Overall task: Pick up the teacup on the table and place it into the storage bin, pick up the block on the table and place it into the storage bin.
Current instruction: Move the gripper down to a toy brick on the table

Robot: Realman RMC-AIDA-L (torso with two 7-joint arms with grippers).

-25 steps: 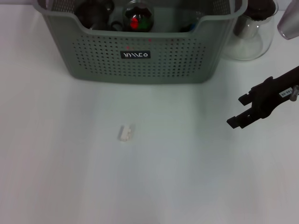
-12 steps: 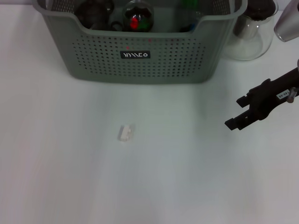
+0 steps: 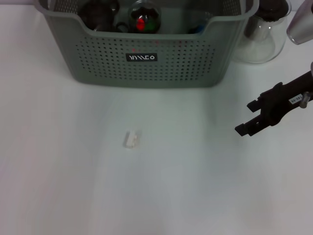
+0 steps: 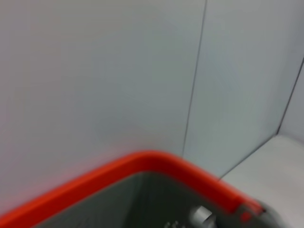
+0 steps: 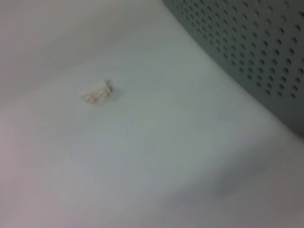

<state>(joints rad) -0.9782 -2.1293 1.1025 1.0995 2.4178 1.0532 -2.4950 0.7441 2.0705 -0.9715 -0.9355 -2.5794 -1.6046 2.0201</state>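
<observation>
The block (image 3: 131, 139) lies alone on the white desk (image 3: 58, 186), in front of the storage bin (image 3: 146, 58) and well apart from it. No teacup remains on the desk. The right gripper (image 3: 250, 119) hovers far to the right, fingers released and empty. Recommended approach: travel left, centre over the block, descend vertically, then clench gently across its narrow sides.

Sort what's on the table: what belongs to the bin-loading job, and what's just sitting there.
Job:
- storage bin, already holding several items
- small white block, lying on the table in front of the bin
- right hand, open, off to the block's right

Just sitting there:
- clear glass jug, right of the bin

No teacup can be made out on the table.
</observation>
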